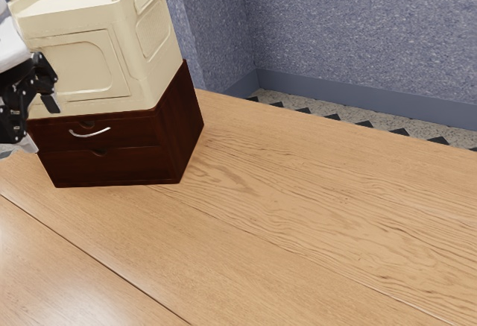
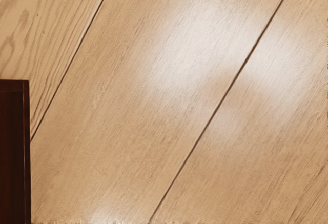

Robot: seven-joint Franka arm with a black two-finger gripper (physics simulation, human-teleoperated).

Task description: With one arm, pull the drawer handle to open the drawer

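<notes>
We kept our pincer [image 1: 39,124] with its fingers apart, probably because the thin handle [image 1: 89,136] of the closed upper drawer [image 1: 134,135], near it toward the exterior view's right, needed space between them.

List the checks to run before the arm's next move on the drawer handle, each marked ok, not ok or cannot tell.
1. Upper drawer shut before the pull: ok, its front looks level with the lower drawer.
2. Handle uncovered: ok, its whole curve shows.
3. Tool open to take the handle: ok, its fingers stand apart.
4. Tool at the handle: not ok, it is off toward the exterior view's left, with a gap between.
5. Tool lined up in height and depth: cannot tell from this angle.
6. Cream crate secure on the cabinet: cannot tell; it rests on top, no fastening seen.
</notes>
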